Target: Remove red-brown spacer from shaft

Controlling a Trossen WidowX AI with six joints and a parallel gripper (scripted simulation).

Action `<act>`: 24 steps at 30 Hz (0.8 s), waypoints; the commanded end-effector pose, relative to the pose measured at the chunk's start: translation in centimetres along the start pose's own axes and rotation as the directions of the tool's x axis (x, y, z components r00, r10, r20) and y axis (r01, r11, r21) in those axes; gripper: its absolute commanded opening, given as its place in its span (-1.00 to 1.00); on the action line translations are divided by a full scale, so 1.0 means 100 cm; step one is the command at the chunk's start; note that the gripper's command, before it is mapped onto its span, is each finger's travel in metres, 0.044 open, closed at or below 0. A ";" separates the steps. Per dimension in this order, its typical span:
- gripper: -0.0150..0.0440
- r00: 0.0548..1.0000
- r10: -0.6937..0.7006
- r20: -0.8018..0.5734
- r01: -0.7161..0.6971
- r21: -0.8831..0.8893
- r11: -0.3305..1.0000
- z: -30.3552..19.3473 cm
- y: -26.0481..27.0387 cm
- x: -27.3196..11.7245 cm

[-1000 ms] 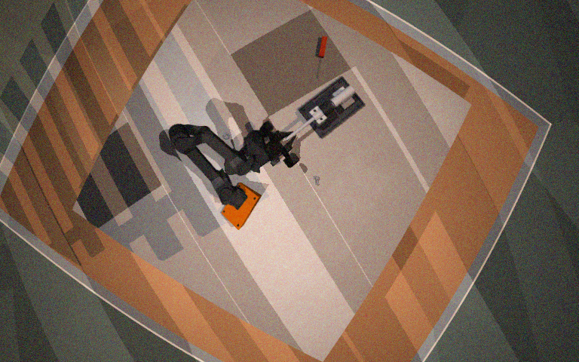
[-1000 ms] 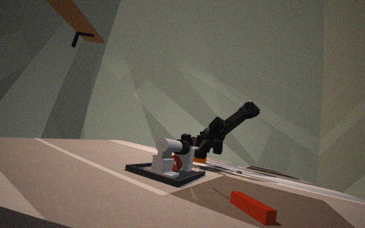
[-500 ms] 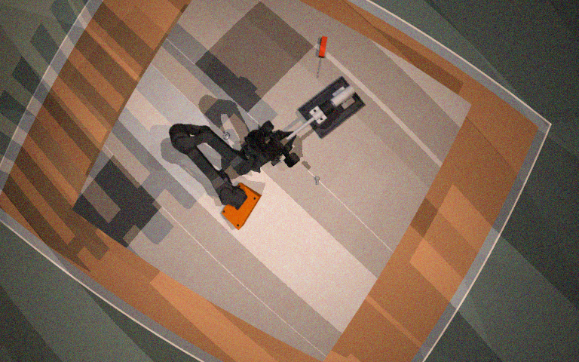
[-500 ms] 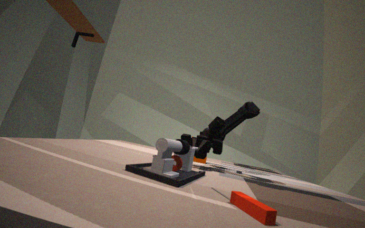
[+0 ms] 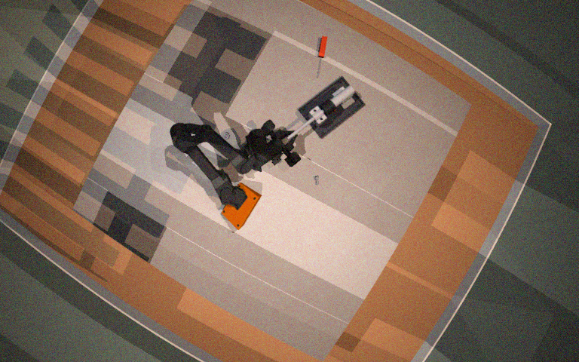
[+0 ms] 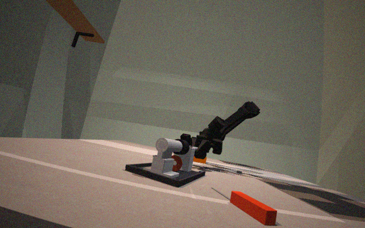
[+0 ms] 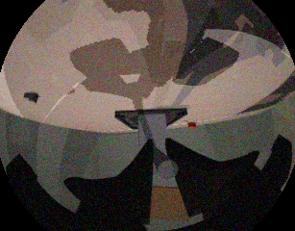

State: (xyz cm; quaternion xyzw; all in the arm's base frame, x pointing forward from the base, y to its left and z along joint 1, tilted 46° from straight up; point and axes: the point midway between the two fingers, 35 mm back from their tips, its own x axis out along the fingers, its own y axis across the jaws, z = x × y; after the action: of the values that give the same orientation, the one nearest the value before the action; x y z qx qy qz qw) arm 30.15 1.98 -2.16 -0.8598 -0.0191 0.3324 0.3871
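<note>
My gripper [image 5: 291,136] [image 7: 159,141] is shut on the pale shaft [image 5: 301,129] [image 7: 167,168], outside the white support block [image 5: 317,114] [image 6: 189,161]. The shaft runs through that block toward the big light-grey housing block [image 5: 343,95] [image 6: 169,145]. A black spacer [image 5: 327,106] [image 6: 185,146] is up at shaft height between the two, close to the housing face. The red-brown spacer [image 6: 177,163] is below shaft height, standing on edge low in the black tray [image 5: 323,135] [image 6: 150,174] between housing and support. The shaft's far tip is hidden.
A red-handled screwdriver [image 5: 323,47] [image 6: 252,207] [image 7: 191,125] lies beside the tray, its thin blade pointing toward the tray side. A small grey part [image 5: 316,179] lies on the table. The arm's orange base plate [image 5: 249,201] [image 6: 200,160] is behind the gripper.
</note>
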 end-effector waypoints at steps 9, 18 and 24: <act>-0.49 1.000 0.000 -0.007 0.000 -0.005 1.000 -0.005 -0.001 0.005; -0.49 1.000 0.000 -0.007 0.000 -0.005 1.000 -0.006 -0.001 0.008; -0.49 1.000 0.000 -0.007 0.000 -0.005 1.000 -0.008 -0.001 0.010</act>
State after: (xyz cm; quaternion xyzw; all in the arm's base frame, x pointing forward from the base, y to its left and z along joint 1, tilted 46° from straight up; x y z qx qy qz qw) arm 31.03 1.90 -2.36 -0.8605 -0.0187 0.3320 0.3860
